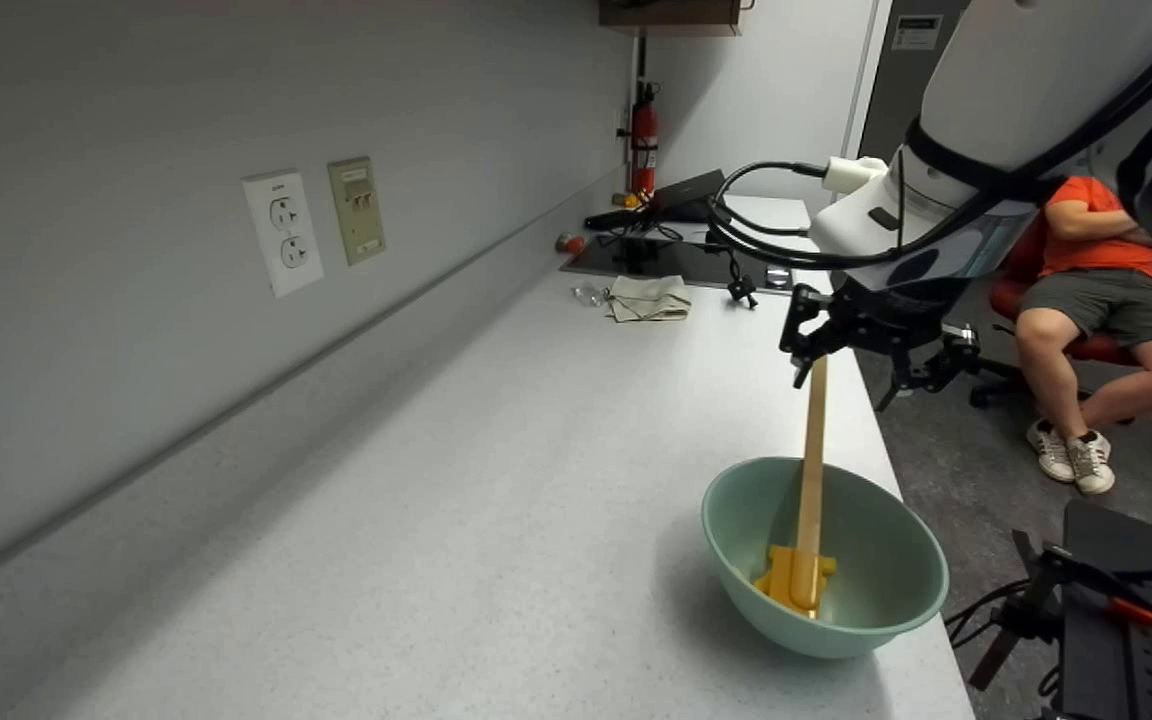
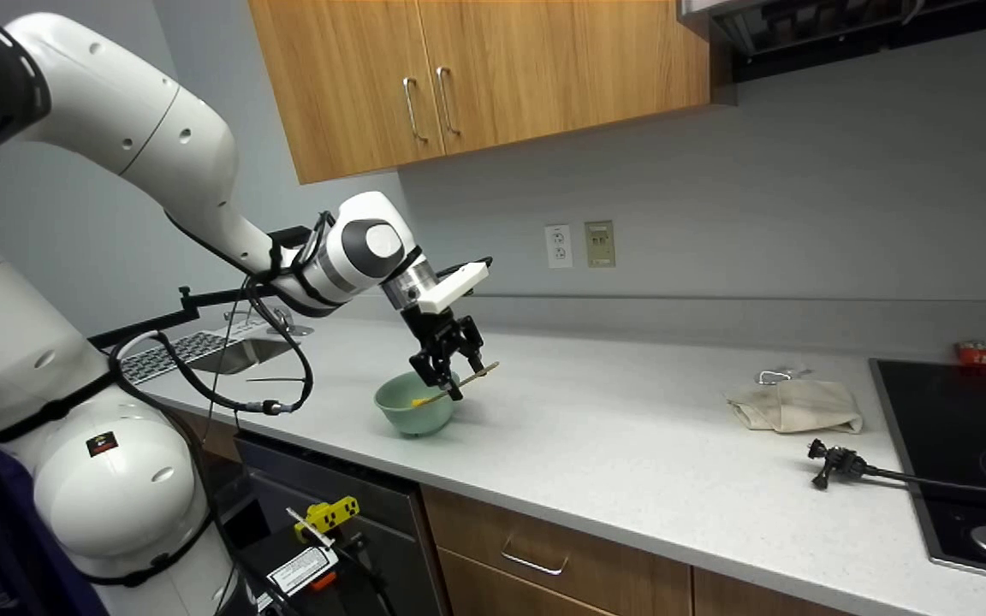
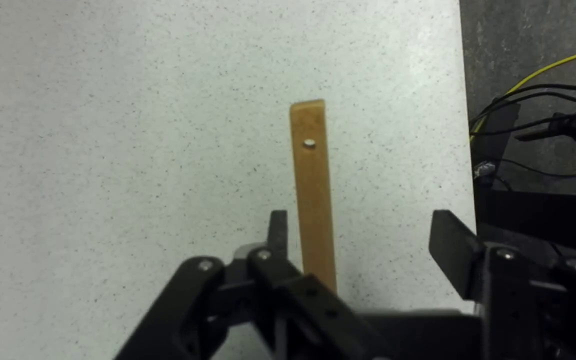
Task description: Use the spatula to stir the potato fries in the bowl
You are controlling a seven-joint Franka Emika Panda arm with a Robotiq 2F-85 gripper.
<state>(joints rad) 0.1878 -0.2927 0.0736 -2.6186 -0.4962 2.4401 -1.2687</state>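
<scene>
A round, smooth-sided, pale mint-green bowl [image 1: 881, 560] stands upright on the white speckled tabletop [image 1: 436, 550], close to its edge. Inside it, a small heap of bright yellow, stick-shaped potato fries [image 1: 781, 572] lies low down, gathered toward one side in an exterior view. The long, slim, light-wood spatula [image 1: 812, 470] is in the bowl too: its lower end lies over the fries and hides some of them, while its shaft slants up and out past the rim; whether wood and rim touch cannot be told. The black two-fingered tool [image 3: 361, 222] has its fingers wide apart near the upper part of the spatula. In the wrist view the handle shows between them, much nearer one finger than the other, with a strip of tabletop visible beside the nearer fingertip. The handle's squared end, pierced by a small hole, reaches beyond the fingertips. Well apart from the bowl, a grey metal sink [image 2: 252, 354] is set into the tabletop, its inside partly hidden. Overhead, a two-door wooden cabinet [image 2: 356, 85] is closed, its contents hidden.
</scene>
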